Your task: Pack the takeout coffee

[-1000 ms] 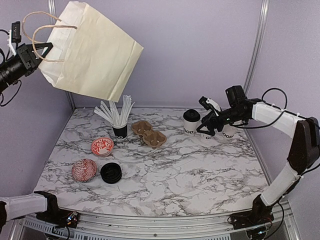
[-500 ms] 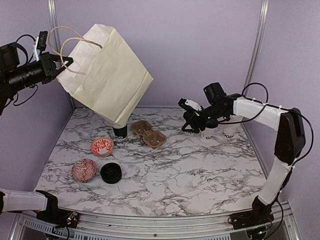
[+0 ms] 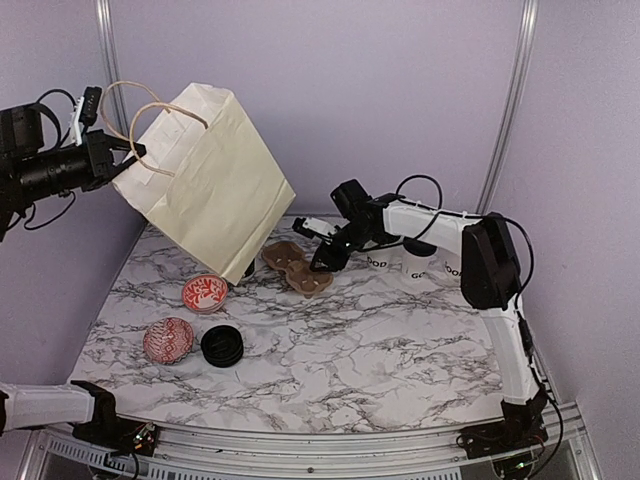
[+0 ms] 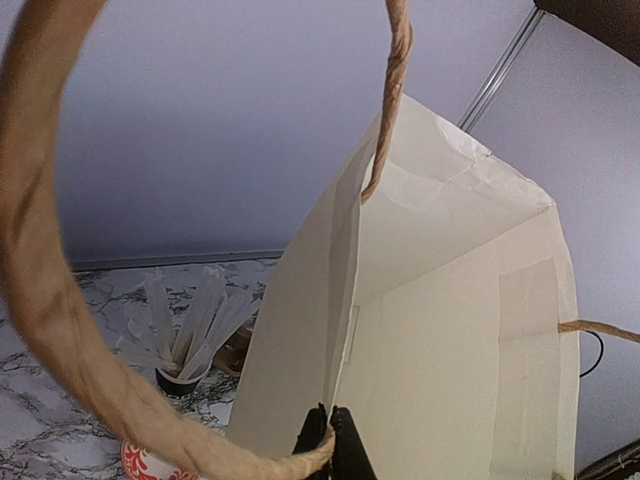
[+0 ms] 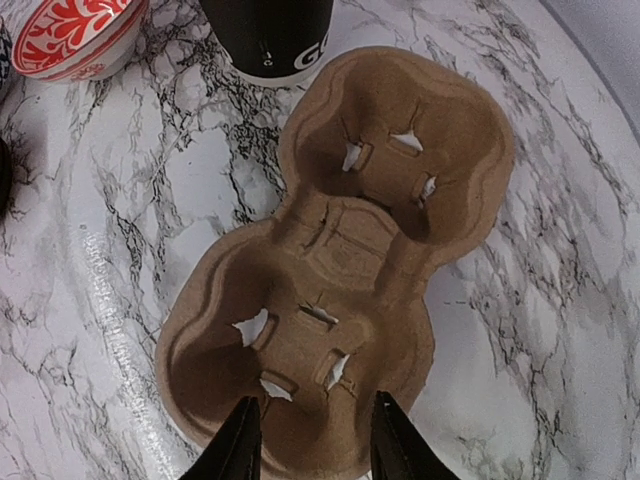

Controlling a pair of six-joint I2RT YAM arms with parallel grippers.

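- Nearest the arm bases, on the left of the marble bench (image 3: 400,350), a round black lid (image 3: 221,346) lies just beside a red-patterned bowl (image 3: 168,340).
- A second red-patterned bowl (image 3: 204,293) sits a little farther back, near the bottom corner of the hanging bag.
- Past mid-bench lies a brown pulp cup carrier (image 3: 298,268) with two wells, both without cups.
- The right gripper (image 3: 323,258) reaches across from the right and hovers at the carrier's right end. In the right wrist view its jaws are released, spread over the rim of the nearer well and holding nothing.
- The takeout coffee cups (image 3: 421,267), white with black lettering, stand on the far right of the bench, partly hidden by the right forearm. They are behind the right gripper's wrist, apart from its jaws, and far from the left gripper.
- A black cup of white sticks (image 4: 180,375) stands just beyond the carrier's far end. In the top view the bag hides it.
- The left gripper (image 3: 103,158) is raised at the far left. Its jaws are clenched on the top edge of a cream paper bag (image 3: 205,180), which hangs tilted above the bench with its mouth open and its rope handle (image 4: 40,300) looping around the wrist camera.
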